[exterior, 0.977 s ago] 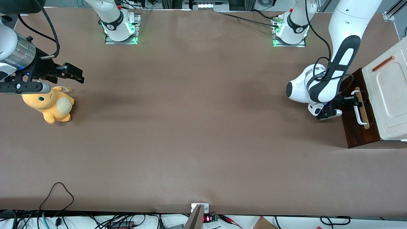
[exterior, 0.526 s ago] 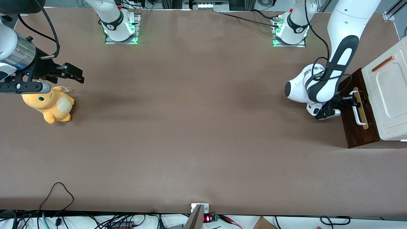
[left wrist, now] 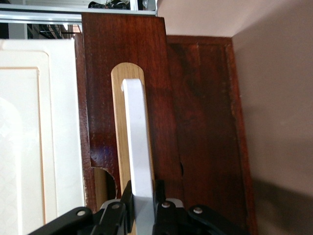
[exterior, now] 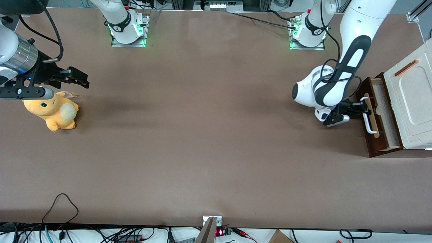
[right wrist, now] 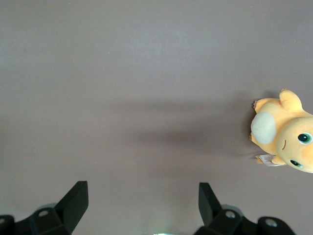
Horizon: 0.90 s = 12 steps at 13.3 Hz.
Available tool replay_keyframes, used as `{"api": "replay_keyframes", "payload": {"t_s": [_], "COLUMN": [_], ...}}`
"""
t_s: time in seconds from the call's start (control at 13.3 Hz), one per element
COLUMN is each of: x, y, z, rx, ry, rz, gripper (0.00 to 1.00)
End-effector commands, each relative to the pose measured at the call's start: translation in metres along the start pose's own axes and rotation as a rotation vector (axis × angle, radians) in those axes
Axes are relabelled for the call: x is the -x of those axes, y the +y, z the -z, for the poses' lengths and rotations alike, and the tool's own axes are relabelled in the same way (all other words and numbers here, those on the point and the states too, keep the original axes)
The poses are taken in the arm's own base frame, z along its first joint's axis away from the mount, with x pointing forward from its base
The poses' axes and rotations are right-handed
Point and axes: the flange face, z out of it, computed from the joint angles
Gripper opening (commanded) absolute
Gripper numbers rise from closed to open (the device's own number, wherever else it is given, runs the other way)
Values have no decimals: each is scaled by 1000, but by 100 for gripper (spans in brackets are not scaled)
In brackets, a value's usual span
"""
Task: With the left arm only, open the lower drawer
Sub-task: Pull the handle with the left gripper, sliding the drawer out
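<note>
The lower drawer (exterior: pixel 373 145) is dark brown and stands partly out from under the white panelled top (exterior: pixel 413 101), at the working arm's end of the table. Its light wood inside (exterior: pixel 386 111) shows. A white bar handle (exterior: pixel 370 124) runs along a pale tan strip on its front. The left arm (exterior: pixel 332 91) reaches down in front of the drawer, and its gripper (exterior: pixel 363 108) is shut on the handle near one end. In the left wrist view the black fingers (left wrist: pixel 126 198) pinch the white handle (left wrist: pixel 139 142) from both sides, against the dark drawer front (left wrist: pixel 161 98).
An orange plush toy (exterior: pixel 54 113) lies under the parked arm at its end of the table, also in the right wrist view (right wrist: pixel 283 132). Two arm bases (exterior: pixel 128 30) with green lights stand at the table edge farthest from the front camera.
The left arm has drawn back toward the parked arm's end with the handle in its grip. The lower drawer has slid out with it, and its light wood inside now shows.
</note>
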Motion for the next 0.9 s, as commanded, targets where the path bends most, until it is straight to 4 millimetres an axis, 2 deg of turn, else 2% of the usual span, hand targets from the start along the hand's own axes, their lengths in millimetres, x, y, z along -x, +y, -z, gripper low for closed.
{"api": "replay_keyframes", "payload": {"t_s": [0.0,0.38,0.53,0.6,0.68,0.75,0.83], "x": [-6,-3,-2,-2,-2,-3,-4], "y": [7,11,11,11,11,10,5], "z": [40,58,59,58,58,57,56], "rx": [39,52,53,52,52,52,52], "ry": [52,47,46,46,45,44,41], "rz": [-34,-36,-38,-42,-51,-42,-36], "gripper": [0,0,1,9,44,93,100]}}
